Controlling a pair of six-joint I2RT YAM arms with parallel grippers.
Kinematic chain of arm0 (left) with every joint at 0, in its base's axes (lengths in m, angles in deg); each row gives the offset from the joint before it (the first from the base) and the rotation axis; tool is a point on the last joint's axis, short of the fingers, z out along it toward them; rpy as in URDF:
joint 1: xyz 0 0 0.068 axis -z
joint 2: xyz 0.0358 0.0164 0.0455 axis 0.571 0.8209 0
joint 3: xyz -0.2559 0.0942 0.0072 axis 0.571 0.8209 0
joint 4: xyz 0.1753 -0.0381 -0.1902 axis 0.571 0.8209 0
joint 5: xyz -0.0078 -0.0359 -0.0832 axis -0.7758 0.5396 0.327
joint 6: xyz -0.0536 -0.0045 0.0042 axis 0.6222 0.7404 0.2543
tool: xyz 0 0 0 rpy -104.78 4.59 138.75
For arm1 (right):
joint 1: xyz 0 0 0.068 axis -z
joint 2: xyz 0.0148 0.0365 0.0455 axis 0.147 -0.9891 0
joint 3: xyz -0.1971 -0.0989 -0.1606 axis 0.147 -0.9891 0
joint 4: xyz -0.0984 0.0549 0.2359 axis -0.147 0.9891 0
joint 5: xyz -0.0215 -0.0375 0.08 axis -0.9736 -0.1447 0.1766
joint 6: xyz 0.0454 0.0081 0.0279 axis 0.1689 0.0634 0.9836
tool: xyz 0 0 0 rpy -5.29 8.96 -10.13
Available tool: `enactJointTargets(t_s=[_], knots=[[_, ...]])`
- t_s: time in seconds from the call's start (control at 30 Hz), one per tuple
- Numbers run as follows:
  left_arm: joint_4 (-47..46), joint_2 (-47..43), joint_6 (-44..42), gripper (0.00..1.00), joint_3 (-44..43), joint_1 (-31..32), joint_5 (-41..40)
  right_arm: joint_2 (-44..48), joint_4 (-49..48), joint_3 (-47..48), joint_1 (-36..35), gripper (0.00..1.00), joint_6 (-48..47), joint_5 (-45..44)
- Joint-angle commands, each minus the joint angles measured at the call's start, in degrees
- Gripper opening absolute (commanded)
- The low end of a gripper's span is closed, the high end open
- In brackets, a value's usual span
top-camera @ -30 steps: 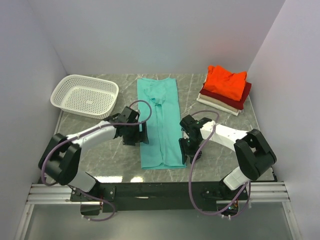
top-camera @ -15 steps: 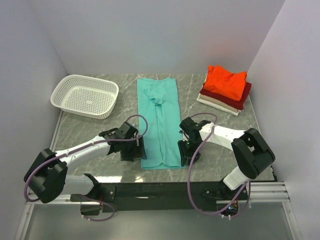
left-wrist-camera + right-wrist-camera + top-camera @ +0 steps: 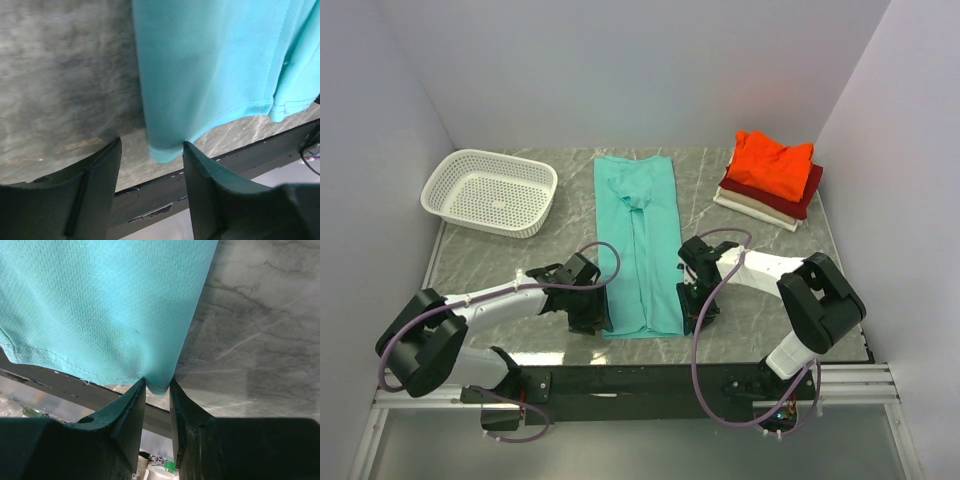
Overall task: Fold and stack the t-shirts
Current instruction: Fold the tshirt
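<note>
Teal shirt (image 3: 638,240) lies folded in a long strip mid-bench (image 3: 500,260). The left arm (image 3: 500,295) and right arm (image 3: 770,268) stretch low to its near corners. Only the wrist views show the grips: left gripper (image 3: 151,145) open astride one corner, right gripper (image 3: 157,382) closing on the other. One stack (image 3: 772,180) of three folded shirts sits far right, and one basket (image 3: 438,185) far left.

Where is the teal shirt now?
Top view: the teal shirt lies mid-table, basket to its left, shirt stack to its right, near corners at the left gripper and right gripper.
</note>
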Motion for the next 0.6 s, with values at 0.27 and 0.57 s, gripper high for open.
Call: enactJointTargets(t_s=[0.27, 0.57], knots=[[-3.36, 3.12, 0.35, 0.33, -0.26, 1.4, 1.97, -0.45, -0.62, -0.31, -0.42, 0.31, -0.51, -0.36], [-2.66, 3.55, -0.01, 0.11, -1.23, 1.49, 1.18, -0.54, 0.78, 0.91, -0.5, 0.22, -0.94, 0.25]])
